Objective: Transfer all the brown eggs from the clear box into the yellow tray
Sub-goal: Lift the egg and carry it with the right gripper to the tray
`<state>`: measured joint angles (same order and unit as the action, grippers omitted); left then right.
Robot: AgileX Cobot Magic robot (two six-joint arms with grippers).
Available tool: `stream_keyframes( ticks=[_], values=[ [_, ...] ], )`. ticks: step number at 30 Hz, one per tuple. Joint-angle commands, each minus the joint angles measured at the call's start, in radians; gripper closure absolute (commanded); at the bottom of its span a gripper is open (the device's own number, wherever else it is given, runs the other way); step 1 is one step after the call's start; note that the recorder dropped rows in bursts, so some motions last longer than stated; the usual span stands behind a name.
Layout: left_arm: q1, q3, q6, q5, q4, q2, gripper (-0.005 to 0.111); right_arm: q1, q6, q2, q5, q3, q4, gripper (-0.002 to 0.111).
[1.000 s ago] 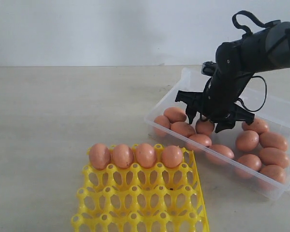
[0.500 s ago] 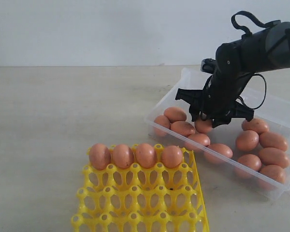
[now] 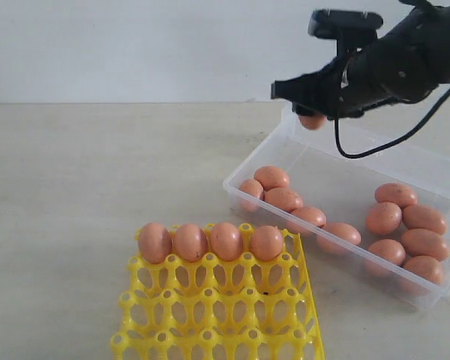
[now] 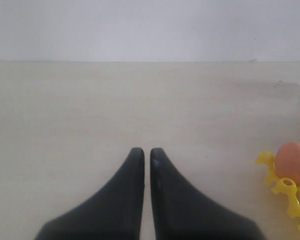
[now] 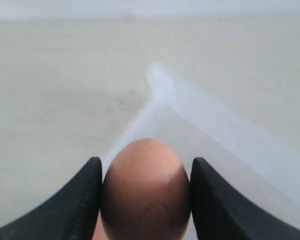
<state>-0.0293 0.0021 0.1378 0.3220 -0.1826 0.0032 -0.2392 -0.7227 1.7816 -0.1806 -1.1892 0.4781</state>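
Exterior view shows the big change: a second ago the right pincer (image 5: 146,200) was down low in the clear box (image 3: 337,176), right among the brown eggs (image 3: 383,218). Now it is up high, and it has taken one egg (image 3: 313,121) along. That means the pick-up worked, I think, and the next job is to carry this egg over to the yellow tray (image 3: 217,315).

The right pincer is partly open, just as wide as the egg is. Its two black jaws press on both sides of the egg, and the egg sits snug between them. The far corner of the clear box is under the pincer. The other eggs in the box lie lower down, well apart from it. About eleven are left there, so there is a lot more to do.

The yellow tray is far from the right pincer, down below and off toward the left arm's side. Four eggs (image 3: 226,241) sit in its back row. All its other cups are empty.

The left pincer (image 4: 146,152) is closed up tight and holds nothing. It hangs over the bare table (image 3: 97,172), with a corner of the tray near it.
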Motion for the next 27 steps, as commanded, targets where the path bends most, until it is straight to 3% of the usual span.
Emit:
stream_keyframes(
  ticks=[1,4,8,12,16,20,27],
  values=[
    [-0.004,-0.002,-0.007,-0.011,-0.008,-0.003,0.103,0.001,0.070,-0.065,0.516,0.089,0.132,0.108],
    [-0.004,-0.002,-0.007,-0.011,-0.008,-0.003,0.103,-0.001,0.049,-0.063,0.783,0.091,0.130,0.108],
    [-0.004,-0.002,-0.007,-0.011,-0.008,-0.003,0.103,-0.021,-0.008,-0.063,0.997,0.117,0.133,0.108],
    [-0.004,-0.002,-0.007,-0.011,-0.008,-0.003,0.103,-0.116,0.143,-0.065,1.141,0.224,0.136,0.109],
    [-0.004,-0.002,-0.007,-0.011,-0.008,-0.003,0.103,-0.257,0.319,-0.067,1.212,0.367,0.007,0.109],
    [-0.004,-0.002,-0.007,-0.011,-0.008,-0.003,0.103,-0.415,0.636,-0.042,1.203,0.494,-0.356,0.109],
    [-0.004,-0.002,-0.007,-0.011,-0.008,-0.003,0.103,-0.559,0.520,0.116,1.242,0.521,-0.401,0.109]
  ],
)
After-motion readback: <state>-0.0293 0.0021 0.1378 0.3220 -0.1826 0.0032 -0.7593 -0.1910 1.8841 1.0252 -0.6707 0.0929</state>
